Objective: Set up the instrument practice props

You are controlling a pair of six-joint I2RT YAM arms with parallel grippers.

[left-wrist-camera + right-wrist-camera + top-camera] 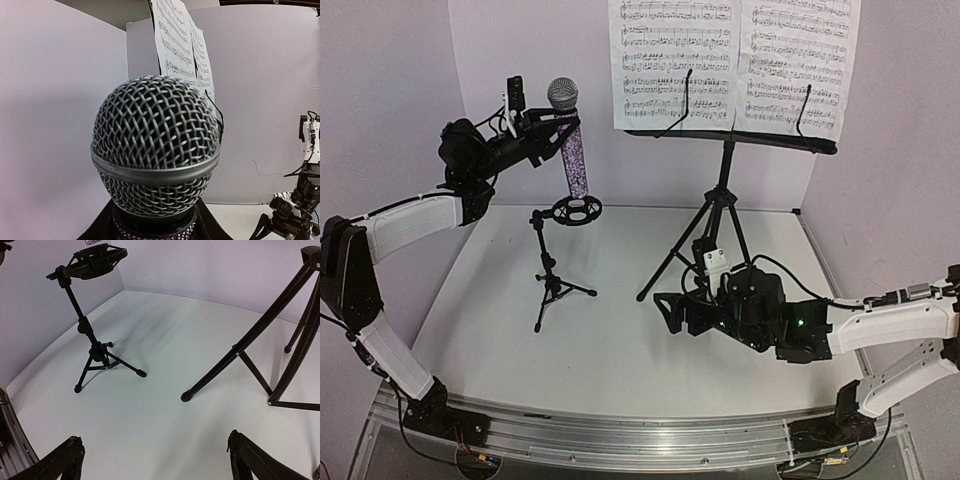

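White table (620, 350) under us, our left gripper (560, 135) is up high clamped on the microphone (576, 165) over the mic stand (548, 262) ring, right gripper (672, 312) low, fingers wide apart.

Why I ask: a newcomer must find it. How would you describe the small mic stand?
Find the tall music stand with sheet music at the back. Left of it on the white table stands the mic stand: a much shorter black tripod, topped by a ring holder.
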